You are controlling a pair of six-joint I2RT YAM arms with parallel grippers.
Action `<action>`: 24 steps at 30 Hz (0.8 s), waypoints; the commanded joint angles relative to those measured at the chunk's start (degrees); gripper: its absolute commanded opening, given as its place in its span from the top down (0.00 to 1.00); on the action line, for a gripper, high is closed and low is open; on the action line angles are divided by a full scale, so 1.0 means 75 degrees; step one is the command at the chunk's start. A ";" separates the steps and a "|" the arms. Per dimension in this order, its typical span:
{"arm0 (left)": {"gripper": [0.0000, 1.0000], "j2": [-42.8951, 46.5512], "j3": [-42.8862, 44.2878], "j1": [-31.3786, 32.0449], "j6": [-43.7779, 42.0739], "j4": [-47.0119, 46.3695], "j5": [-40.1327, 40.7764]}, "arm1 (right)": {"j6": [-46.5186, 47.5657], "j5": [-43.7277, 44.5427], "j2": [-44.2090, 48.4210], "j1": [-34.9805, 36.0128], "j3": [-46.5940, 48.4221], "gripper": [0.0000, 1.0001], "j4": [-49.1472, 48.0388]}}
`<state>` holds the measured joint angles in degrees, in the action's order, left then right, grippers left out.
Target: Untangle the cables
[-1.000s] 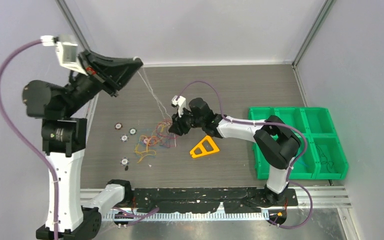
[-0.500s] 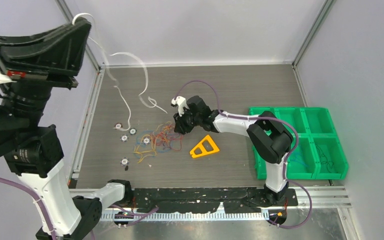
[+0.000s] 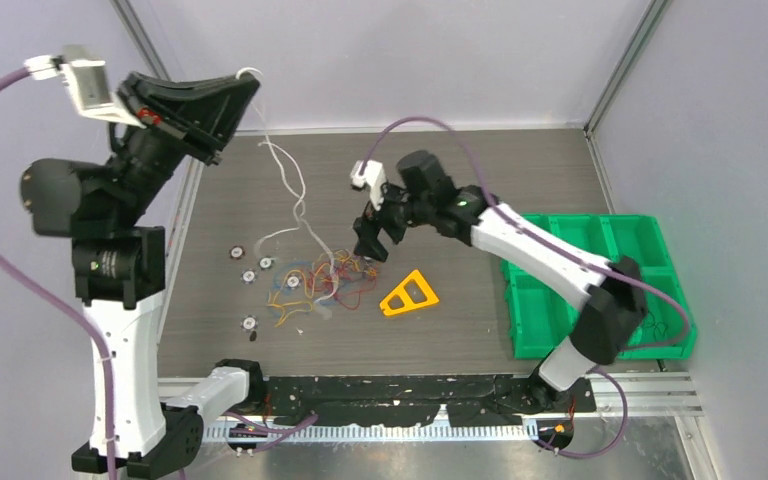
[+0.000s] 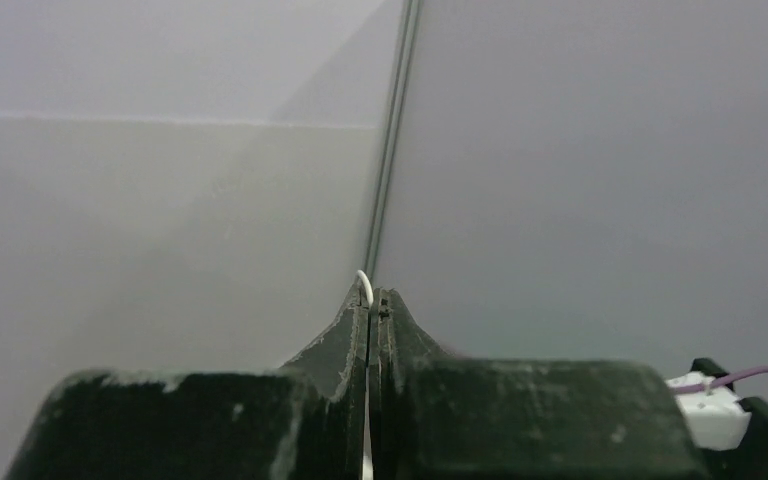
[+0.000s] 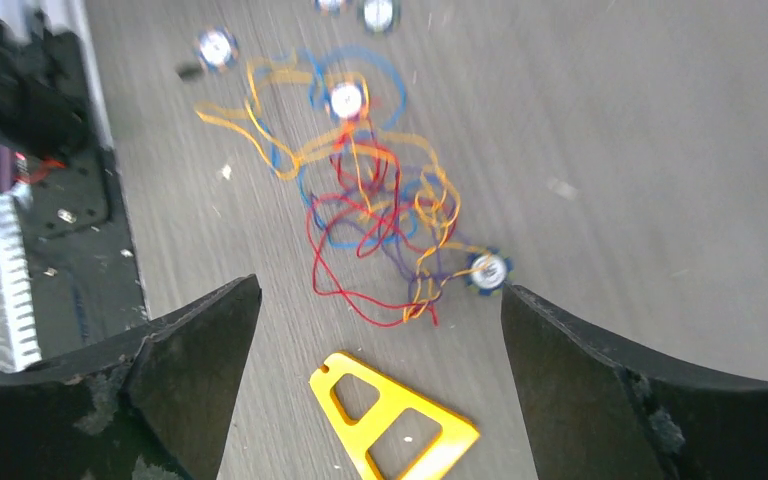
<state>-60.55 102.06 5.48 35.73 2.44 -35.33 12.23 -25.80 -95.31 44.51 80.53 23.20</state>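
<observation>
Right gripper (image 3: 373, 243), half a second earlier nearly closed at the tangle of thin coloured cables (image 3: 315, 280) on the dark wood-grain table (image 3: 480, 160), now hangs wide open above it, empty. Raised left gripper (image 3: 250, 80) stays clamped on the thin white wire (image 3: 290, 185), whose lower end reaches the tangle, so separation appears unfinished.

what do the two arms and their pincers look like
The left arm and right arm have white link shells and black joints, each trailed by a purple hose. The left pincer and right pincer are black, with broad wedge fingers scuffed pale at the edges. A white box sits at each wrist.
</observation>
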 commanded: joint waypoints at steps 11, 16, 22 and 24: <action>1.00 0.0060 -0.1837 0.0320 0.0786 -0.0278 -0.0671 | 0.0055 -0.0061 0.1575 -0.0233 0.3111 0.05 0.0864; 1.00 -0.0118 -0.1985 0.0606 0.0875 -0.0604 -0.0860 | -0.0240 0.0239 0.0803 0.0223 0.4348 0.05 0.0026; 1.00 -0.0181 -0.2004 0.0691 0.1009 -0.0719 -0.1297 | -0.0069 0.0172 0.0018 0.0958 0.5345 0.05 -0.0394; 1.00 -0.0128 -0.2064 0.0688 0.1140 -0.0879 -0.1455 | 0.0015 0.0275 -0.0143 0.1127 0.5391 0.05 -0.0530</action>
<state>-62.39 86.76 10.41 42.11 0.62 -42.57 11.88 -24.49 -96.03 50.33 116.97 24.86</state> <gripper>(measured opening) 0.009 0.955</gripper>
